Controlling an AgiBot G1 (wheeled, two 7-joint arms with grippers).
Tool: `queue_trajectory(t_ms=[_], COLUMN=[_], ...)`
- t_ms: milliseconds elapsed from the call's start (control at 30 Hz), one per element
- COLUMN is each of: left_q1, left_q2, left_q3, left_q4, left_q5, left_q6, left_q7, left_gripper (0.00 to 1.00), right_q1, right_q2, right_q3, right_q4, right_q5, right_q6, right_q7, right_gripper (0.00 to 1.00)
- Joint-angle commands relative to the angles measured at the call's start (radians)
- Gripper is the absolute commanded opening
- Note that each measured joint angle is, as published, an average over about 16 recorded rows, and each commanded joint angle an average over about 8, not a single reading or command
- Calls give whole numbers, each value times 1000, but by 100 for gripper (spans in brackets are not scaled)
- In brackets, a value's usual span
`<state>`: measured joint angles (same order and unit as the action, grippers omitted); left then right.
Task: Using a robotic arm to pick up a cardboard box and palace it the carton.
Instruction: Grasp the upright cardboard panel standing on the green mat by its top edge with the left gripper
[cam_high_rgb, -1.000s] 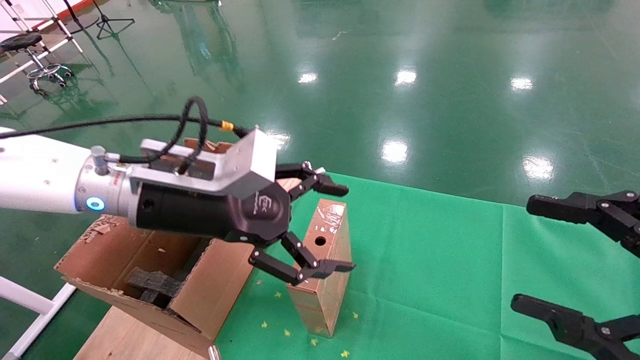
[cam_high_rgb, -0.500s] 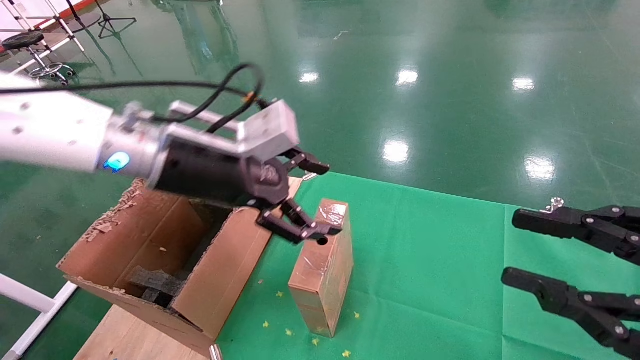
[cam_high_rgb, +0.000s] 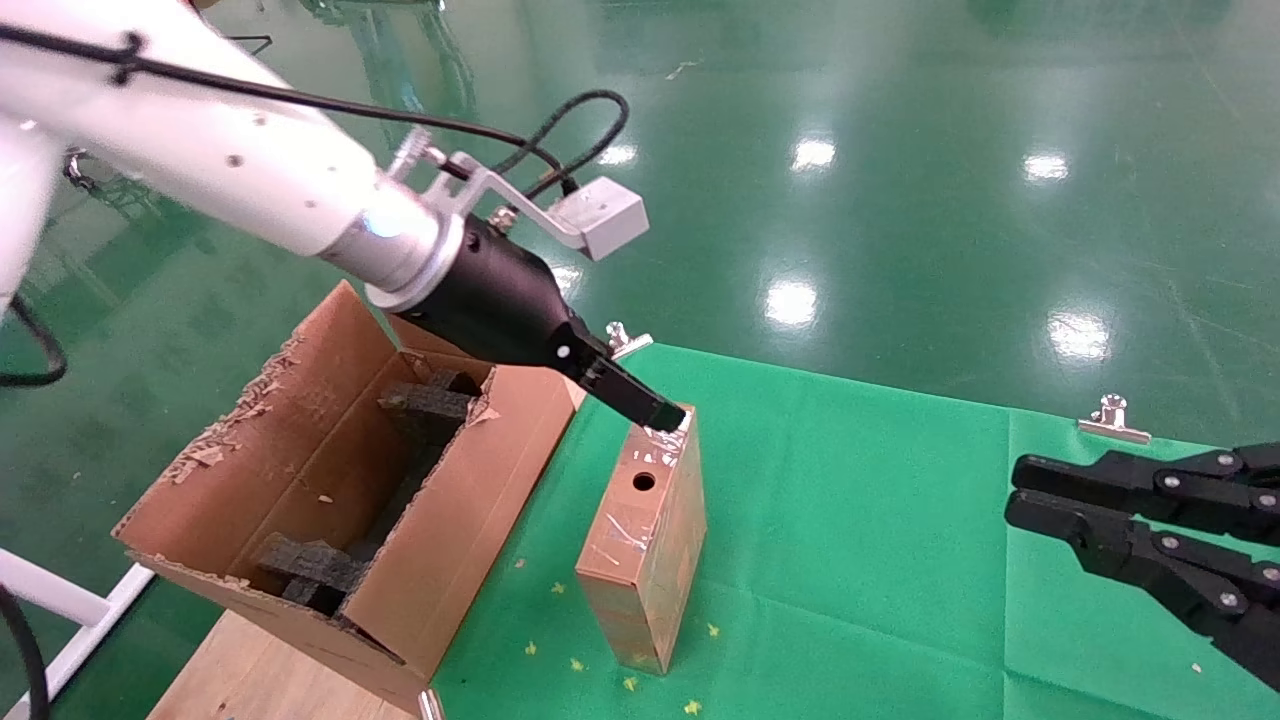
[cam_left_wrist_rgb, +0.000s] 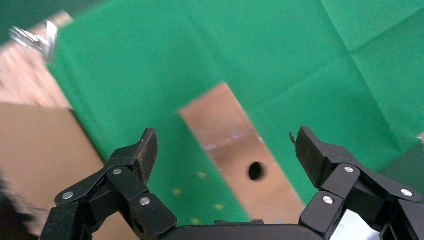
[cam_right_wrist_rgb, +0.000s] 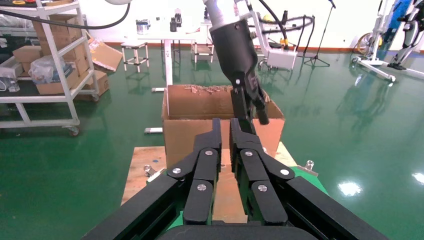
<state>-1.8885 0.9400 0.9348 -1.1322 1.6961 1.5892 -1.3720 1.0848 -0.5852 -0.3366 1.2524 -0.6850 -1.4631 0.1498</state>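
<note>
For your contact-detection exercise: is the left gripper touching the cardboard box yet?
Apart. The left wrist view shows the left gripper open, both fingers with green cloth between them and the cardboard box.

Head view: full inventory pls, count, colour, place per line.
cardboard box: 1, brown, taped, round hole, upright on the cloth beside the carton
carton: 1, brown, torn flaps, left of the cloth
foam blocks: several, black, inside the carton
cloth: 1, green, covering the table
metal clips: 2, silver, at the cloth's far edge
floor: green, glossy
left tool: 1, black on the robotic arm, open, at the box's top
right tool: 1, black, shut, parked at right
</note>
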Motion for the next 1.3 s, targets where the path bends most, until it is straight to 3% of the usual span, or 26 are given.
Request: queue_trajectory(t_ms=[33,367,867,933,1033,1067,1167,1200,1300], left_q1=[-28,-62,-43,-42,-41,-41,-41,-41,-41], left_q2=[28,110,210,219,232,235,241,241,238], left_q3=[59,228,309,314,323,326,332,332,330], left_q4=[31,174,329,341,354,356,361,361,359], left_q5=[0,-60,-61,-63,-63,-63,-61,-61,-61], left_q6=[1,-9,-35,-35,-32,-30,-27,-27,-27], left_q7=[-59,-186,-148,-135,-116,-111,-104,-105,-108], left_gripper=[100,100,100,100,100,97,59,47,9], right_q1=[0,0,0,0,0,0,0,0,0], right_q2=[0,0,0,0,0,0,0,0,0], right_q3=[0,0,0,0,0,0,0,0,0], right_q4=[0,0,0,0,0,0,0,0,0], right_q5=[0,0,0,0,0,0,0,0,0], right_q6=[0,0,0,0,0,0,0,0,0], right_q7=[0,0,0,0,0,0,0,0,0], right_gripper=[0,0,0,11,48,61,96,100,100])
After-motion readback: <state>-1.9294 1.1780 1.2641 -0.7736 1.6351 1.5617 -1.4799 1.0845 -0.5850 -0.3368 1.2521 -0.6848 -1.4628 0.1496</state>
